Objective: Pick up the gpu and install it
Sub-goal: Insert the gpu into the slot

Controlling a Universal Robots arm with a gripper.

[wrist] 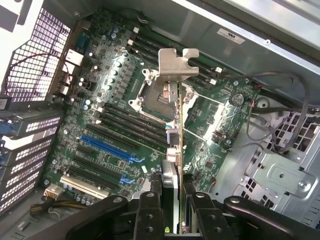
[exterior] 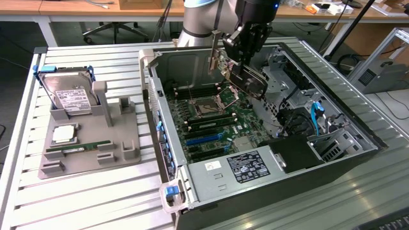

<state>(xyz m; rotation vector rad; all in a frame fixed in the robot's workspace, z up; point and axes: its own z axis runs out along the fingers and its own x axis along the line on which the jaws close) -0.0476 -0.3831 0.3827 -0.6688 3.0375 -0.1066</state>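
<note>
In the case (exterior: 185,67), over the motherboard (exterior: 214,127) — gpu (exterior: 248,80) between jaws

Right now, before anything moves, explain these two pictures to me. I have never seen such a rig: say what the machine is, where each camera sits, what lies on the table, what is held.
The machine is a robot arm ending in a gripper, a two-fingered clamp. The exterior view comes from a camera off the arm, looking down on a slatted metal table. The wrist view comes from a camera on the wrist, looking into an open computer case at its green motherboard. On the table, toward the exterior view's left, a grey holder carries a hard drive and a memory stick. The gripper is shut on the gpu, a flat card, held above the motherboard, not yet seated.
</note>
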